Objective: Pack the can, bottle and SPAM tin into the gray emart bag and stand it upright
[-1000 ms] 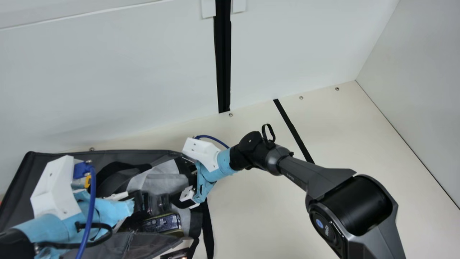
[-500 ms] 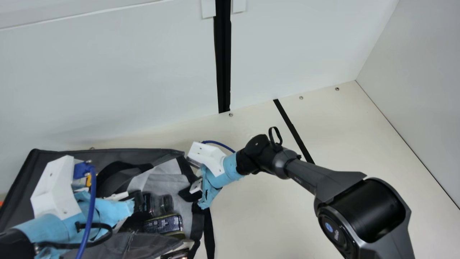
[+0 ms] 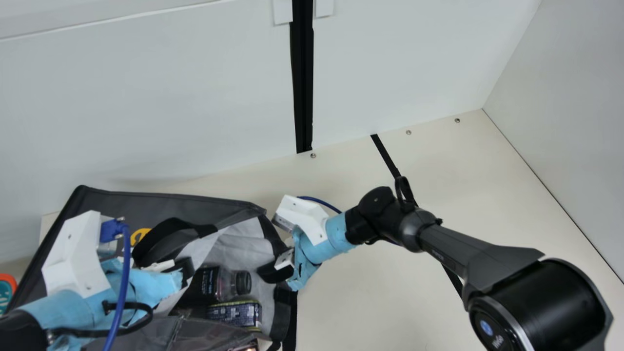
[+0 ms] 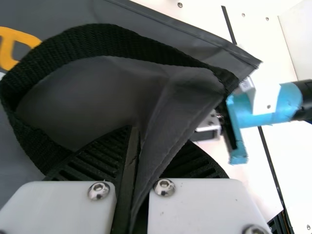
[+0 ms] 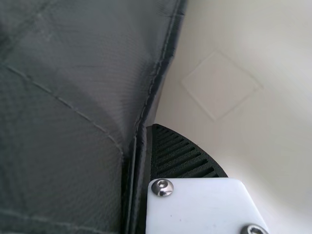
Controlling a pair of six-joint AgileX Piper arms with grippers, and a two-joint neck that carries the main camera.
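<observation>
1. Left gripper (image 4: pixel 134 139): its jaws are clenched on a fold of the gray emart bag (image 3: pixel 195 207), directly beneath the arch of a black handle (image 4: pixel 114 39).

2. Right gripper (image 5: pixel 147 127): its jaws grasp the stitched edge of the same bag, with the fabric running between them.

3. Between the two sets of jaws, we find the bottle (image 3: pixel 226 282) inside the bag, lying flat, its black cap toward the right jaws. Just beside it lies a blue and yellow block, which we take to be the SPAM tin (image 3: pixel 234 314). Farther from the jaws, past the tin, a partly cut-off item (image 3: pixel 246 346) may be the can; we cannot confirm this.

4. Beyond the right jaws, the cream surface (image 3: pixel 380 302) extends away from the bag's mouth.

5. Progress check: we judge packing complete or nearly so, subject to identifying the can. Standing the bag remains: it appears to lie on its side. We expect the next step to raise the mouth with both jaws while the contents settle toward the base.
</observation>
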